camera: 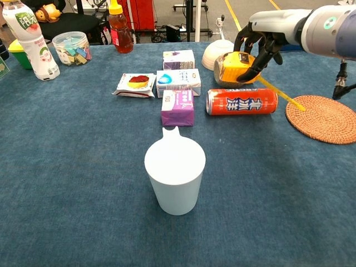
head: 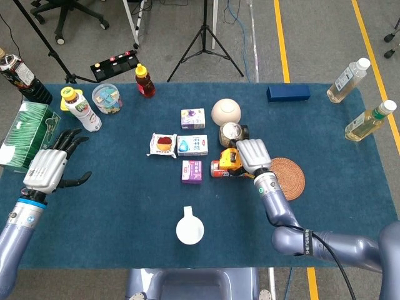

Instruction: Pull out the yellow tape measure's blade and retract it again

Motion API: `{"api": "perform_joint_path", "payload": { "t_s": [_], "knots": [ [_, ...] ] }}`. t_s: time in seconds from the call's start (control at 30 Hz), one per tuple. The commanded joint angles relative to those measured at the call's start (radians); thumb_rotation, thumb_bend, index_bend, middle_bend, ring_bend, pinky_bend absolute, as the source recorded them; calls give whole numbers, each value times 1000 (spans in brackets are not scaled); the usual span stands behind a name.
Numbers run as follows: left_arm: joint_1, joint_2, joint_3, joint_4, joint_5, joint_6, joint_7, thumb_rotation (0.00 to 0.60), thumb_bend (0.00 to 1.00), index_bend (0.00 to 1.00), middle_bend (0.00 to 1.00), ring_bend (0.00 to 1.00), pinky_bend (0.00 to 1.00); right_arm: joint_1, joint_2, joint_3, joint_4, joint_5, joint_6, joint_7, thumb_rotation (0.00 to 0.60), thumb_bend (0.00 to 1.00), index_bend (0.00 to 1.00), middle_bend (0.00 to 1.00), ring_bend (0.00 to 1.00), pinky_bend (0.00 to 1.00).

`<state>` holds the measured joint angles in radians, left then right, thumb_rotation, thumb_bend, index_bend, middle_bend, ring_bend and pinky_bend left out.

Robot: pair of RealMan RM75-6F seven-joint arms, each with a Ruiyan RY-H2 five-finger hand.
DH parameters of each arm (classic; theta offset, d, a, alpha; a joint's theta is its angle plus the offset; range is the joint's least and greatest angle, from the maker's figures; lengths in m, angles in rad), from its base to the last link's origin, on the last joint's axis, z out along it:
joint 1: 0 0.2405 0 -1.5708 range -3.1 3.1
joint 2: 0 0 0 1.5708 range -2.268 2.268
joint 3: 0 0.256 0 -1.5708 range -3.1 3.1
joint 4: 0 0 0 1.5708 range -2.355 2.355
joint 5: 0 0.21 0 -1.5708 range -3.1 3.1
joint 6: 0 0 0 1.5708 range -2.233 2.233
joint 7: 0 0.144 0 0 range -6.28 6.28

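Blue cloth covers the table (head: 112, 206), where the right hand (camera: 257, 45) grips the yellow tape measure (camera: 235, 67), fingers curled over its top, holding it above the red can (camera: 242, 102) lying on its side. A length of yellow blade (camera: 281, 94) runs out from the case, slanting down towards the woven coaster (camera: 322, 118). Just behind the tape measure stand a jar (head: 230, 133) and a white bowl (head: 225, 111). Well apart at the table's left edge, the left hand (head: 47, 169) hovers empty, fingers spread.

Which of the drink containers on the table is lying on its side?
The orange can, lying beside the purple carton, just below the right robot hand holding the yellow tape measure. The bottles along the table's edges, like the red-capped one, stand upright.
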<state>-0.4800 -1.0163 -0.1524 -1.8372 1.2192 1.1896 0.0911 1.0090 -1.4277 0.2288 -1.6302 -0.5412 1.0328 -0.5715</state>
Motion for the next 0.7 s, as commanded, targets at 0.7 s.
{"api": "perform_joint_path", "payload": {
  "t_s": [0.7],
  "knots": [
    [37, 13, 6, 54, 19, -13, -71, 521, 250, 137, 84, 0, 294, 102, -112, 16, 87, 85, -66, -103, 511, 245, 453, 427, 409, 457]
  ]
}}
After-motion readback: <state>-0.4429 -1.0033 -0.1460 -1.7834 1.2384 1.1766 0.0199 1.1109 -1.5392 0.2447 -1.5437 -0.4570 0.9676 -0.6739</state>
